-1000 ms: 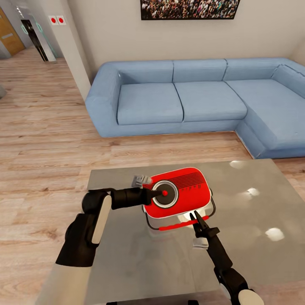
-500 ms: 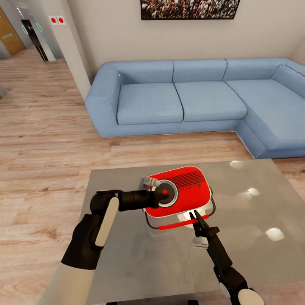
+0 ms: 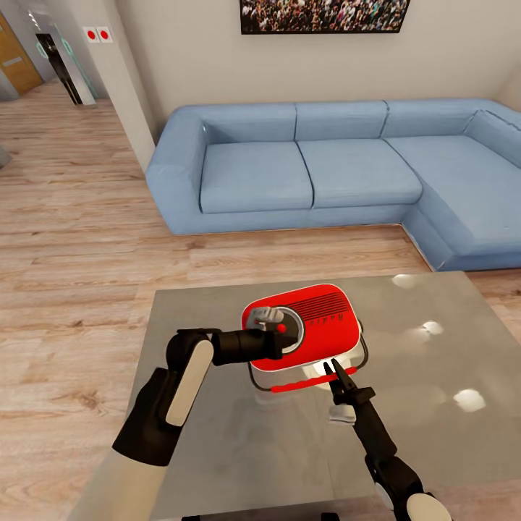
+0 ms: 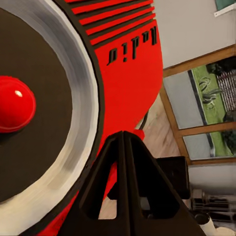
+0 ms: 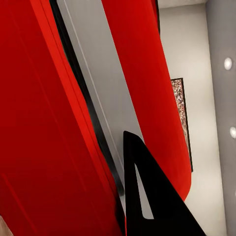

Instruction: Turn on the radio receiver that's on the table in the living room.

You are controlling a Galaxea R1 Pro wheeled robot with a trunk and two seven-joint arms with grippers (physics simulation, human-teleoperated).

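My left hand (image 3: 278, 334), fingers together, has slid onto the radio receiver (image 3: 311, 329); next I probably press its dial (image 4: 34, 105).

The left arm bends at the elbow and reaches toward three o'clock with its gripper (image 3: 278, 340) pressed closed, while the right gripper (image 3: 331, 367), its fingers apart, points toward eleven o'clock.

A home living room is indicated by a blue sectional sofa (image 3: 340, 170), a framed crowd picture (image 3: 323, 15) hung on the beige wall, a light wood plank floor (image 3: 79, 239) and a low glossy table (image 3: 434, 405).
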